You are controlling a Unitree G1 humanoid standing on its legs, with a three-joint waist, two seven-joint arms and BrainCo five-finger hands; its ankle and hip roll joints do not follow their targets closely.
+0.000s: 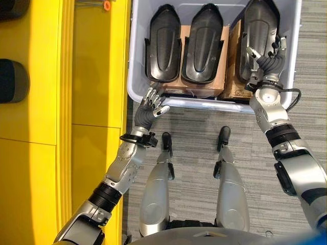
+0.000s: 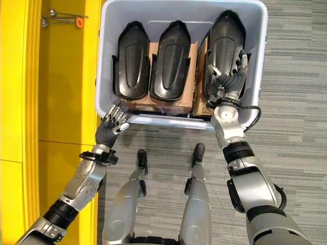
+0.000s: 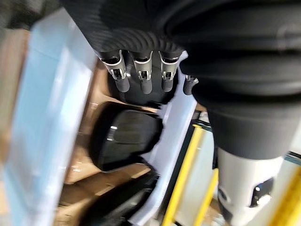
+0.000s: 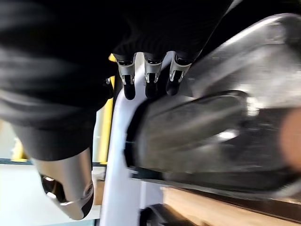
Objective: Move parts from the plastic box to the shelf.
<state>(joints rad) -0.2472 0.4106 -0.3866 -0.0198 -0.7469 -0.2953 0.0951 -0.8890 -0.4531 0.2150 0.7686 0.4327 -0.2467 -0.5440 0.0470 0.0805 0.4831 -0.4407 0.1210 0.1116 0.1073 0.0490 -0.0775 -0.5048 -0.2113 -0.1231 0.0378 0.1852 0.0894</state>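
- At the box's right side, the right hand (image 2: pixel 231 79) has its fingers (image 4: pixel 148 75) spread open over the near end of the rightmost black part (image 2: pixel 223 43).
- That part stands tilted against the right wall of the plastic box (image 2: pixel 258 61), on a brown cardboard block (image 2: pixel 201 104).
- Beside it, two more black parts (image 2: pixel 132 61) (image 2: pixel 169 61) lie side by side, touching, on another cardboard block (image 2: pixel 191 51) in the box's left and middle.
- At the box's near left corner, the left hand (image 1: pixel 152 104) hovers with fingers (image 3: pixel 143 75) spread and relaxed, holding nothing, its tips just at the rim.
- The box sits on grey carpeted floor (image 2: pixel 296 127), its left wall close against the yellow shelf (image 1: pixel 92 76).
- On the shelf's far end lies a metal pin with an orange cap (image 2: pixel 77 22).
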